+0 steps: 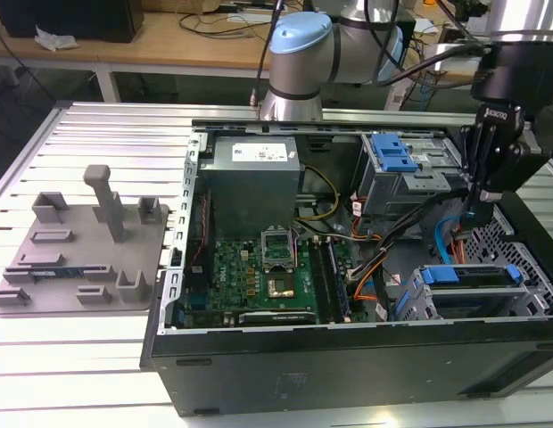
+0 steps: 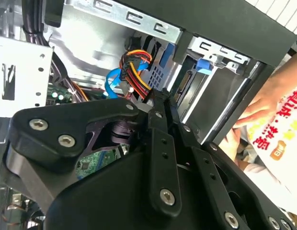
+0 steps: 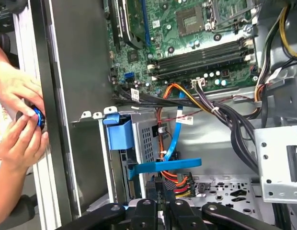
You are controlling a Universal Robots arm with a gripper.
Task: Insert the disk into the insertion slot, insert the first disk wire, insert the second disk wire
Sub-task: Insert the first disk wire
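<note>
My black gripper (image 1: pixel 480 201), pinched narrow, at the red-yellow-black wire bundle (image 2: pixel 136 64), two o'clock in the black computer case (image 1: pixel 303 374); I'd align squarely, push gently.

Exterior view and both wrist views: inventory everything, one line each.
computer case: one, black, on slotted table
fixture tray: one, grey, exterior view's left of case
motherboard: one, green, case floor
power supply: one, grey, beside motherboard
insertion slot: one, grey perforated, inside case
disk: one, blue-framed, in insertion slot
taller bay: one, grey, blue latch, inside case
flat cable: one, blue, beside insertion slot
wire bundle: one, red-yellow-black, at claw
arm: one, grey, blue cap, beyond case
claw: one, black, shut on wire bundle
hands: two, outside case wall
</note>
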